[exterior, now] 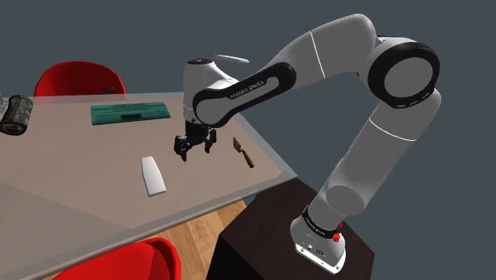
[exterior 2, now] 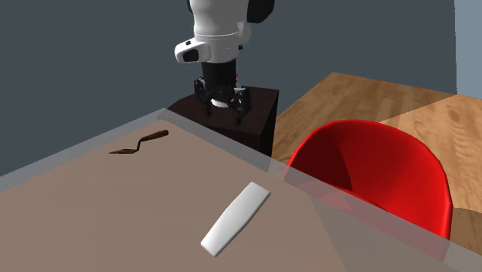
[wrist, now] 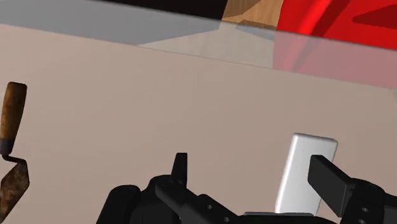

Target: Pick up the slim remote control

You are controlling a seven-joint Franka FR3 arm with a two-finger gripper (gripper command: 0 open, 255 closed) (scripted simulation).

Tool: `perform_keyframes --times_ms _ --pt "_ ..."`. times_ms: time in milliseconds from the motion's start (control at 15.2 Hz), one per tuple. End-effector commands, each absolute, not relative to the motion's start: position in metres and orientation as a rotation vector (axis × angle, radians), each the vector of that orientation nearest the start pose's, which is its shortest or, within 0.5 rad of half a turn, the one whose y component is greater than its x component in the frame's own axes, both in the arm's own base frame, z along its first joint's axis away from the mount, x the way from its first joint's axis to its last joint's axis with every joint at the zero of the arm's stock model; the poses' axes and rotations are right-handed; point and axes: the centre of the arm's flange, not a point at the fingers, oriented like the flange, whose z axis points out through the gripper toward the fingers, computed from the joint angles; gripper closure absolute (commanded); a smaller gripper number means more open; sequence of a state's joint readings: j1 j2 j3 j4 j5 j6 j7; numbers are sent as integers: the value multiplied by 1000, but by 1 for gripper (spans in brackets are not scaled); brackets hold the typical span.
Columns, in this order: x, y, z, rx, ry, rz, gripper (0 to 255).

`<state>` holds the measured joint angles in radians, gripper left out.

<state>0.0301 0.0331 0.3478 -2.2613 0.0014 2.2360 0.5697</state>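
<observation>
Shoulder view, left of centre: slim white remote (exterior: 153, 175) flat on the table (exterior: 79, 167); to its right we log the gripper (exterior: 195, 150), jaws apart, empty, hovering; then a trowel (exterior: 243, 153). We judge the approach underway; next, centre over the remote and descend.

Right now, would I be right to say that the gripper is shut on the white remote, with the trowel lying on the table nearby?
Not quite. The gripper is open and holds nothing. The white remote lies flat on the table, apart from the fingers, as the shoulder view shows. The trowel does lie on the table nearby.
</observation>
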Motion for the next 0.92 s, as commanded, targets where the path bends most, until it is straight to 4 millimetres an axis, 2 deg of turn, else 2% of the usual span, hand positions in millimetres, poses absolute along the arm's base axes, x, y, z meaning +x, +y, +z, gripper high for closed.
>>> perform_keyframes --times_ms 0,858 --pt "498 202 326 -3136 333 79 0" --pt "612 272 227 -3107 509 21 0"
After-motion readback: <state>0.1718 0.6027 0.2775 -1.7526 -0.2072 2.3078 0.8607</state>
